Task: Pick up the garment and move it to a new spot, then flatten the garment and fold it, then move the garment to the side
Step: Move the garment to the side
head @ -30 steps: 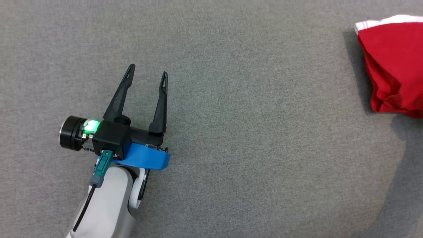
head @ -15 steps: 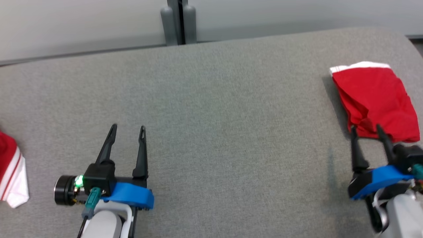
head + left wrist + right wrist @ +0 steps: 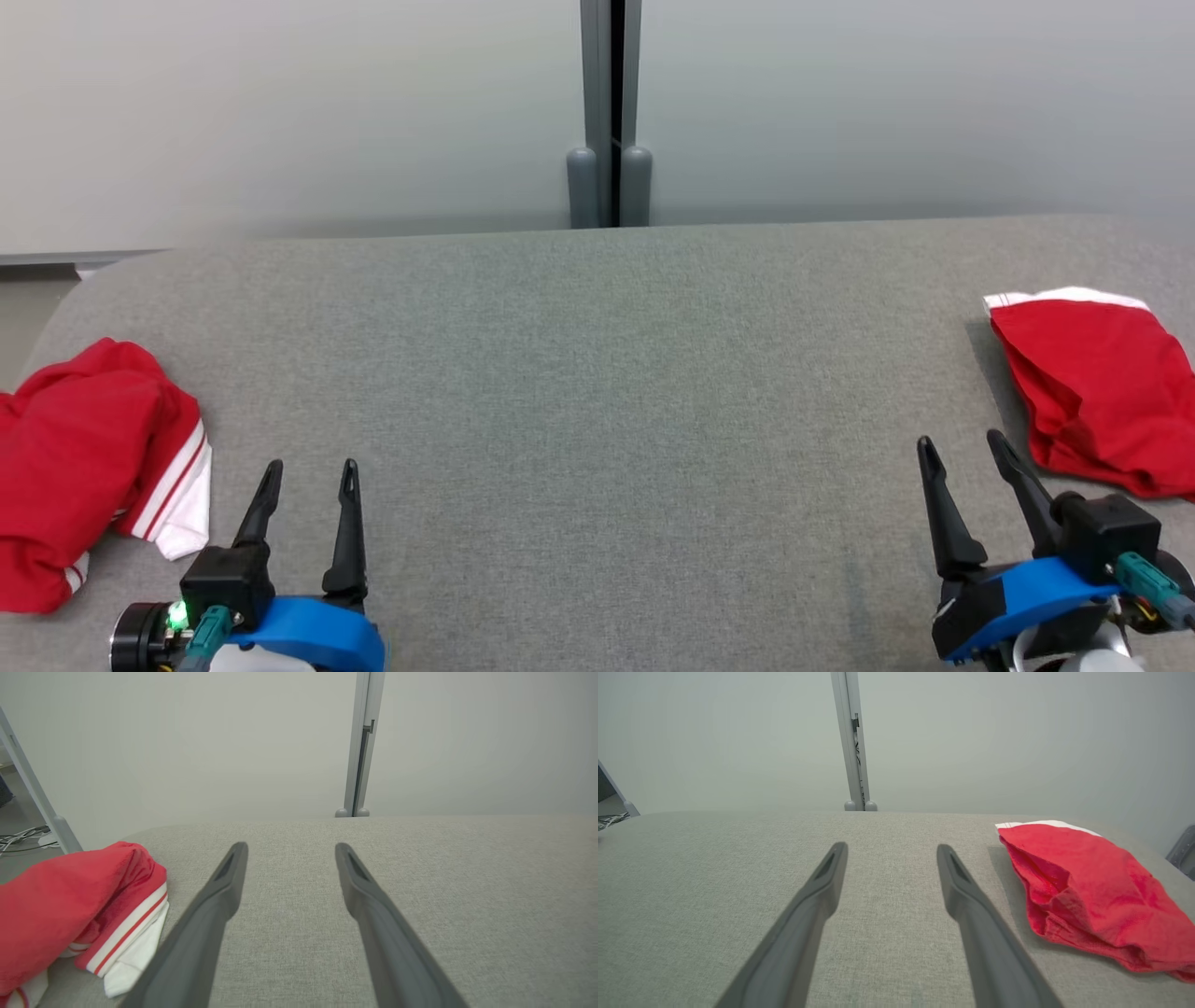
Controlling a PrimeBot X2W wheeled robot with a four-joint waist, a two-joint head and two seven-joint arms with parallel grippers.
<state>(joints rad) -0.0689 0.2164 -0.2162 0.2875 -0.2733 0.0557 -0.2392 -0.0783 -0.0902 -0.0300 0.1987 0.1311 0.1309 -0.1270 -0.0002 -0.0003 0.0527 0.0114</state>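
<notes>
The head camera has lifted, so now the left end effector (image 3: 311,464) and right end effector (image 3: 960,438) show released and empty over the desk (image 3: 597,392), a folded garment (image 3: 1097,387) lying at its right edge, a crumpled garment (image 3: 84,457) at its left, probably next.

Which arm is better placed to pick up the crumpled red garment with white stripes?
Left. The left hand is open beside the crumpled garment; the right hand, also open, sits across the grey surface next to the folded red garment.
</notes>
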